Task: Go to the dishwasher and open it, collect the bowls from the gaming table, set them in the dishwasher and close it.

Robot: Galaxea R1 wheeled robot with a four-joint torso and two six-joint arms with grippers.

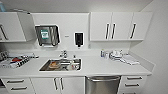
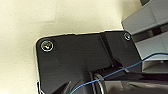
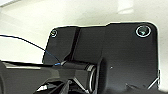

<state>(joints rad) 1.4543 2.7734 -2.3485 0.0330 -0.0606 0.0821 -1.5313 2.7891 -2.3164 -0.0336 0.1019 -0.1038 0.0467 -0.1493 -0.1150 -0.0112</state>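
A: Dishwasher (image 1: 102,84) sits shut under the worktop (image 1: 100,67), right of the sink (image 1: 60,64).
B: Stiff steel door, likely weighty; take the top bar handle (image 1: 103,79). Jaws' state: cannot tell.

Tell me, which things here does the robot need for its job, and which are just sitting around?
For the job:
- the dishwasher, shut, under the counter

Just sitting around:
- the sink with things in it
- the paper towel dispenser
- the black soap dispenser
- the white cabinets
- bits and pieces on the counter's two ends
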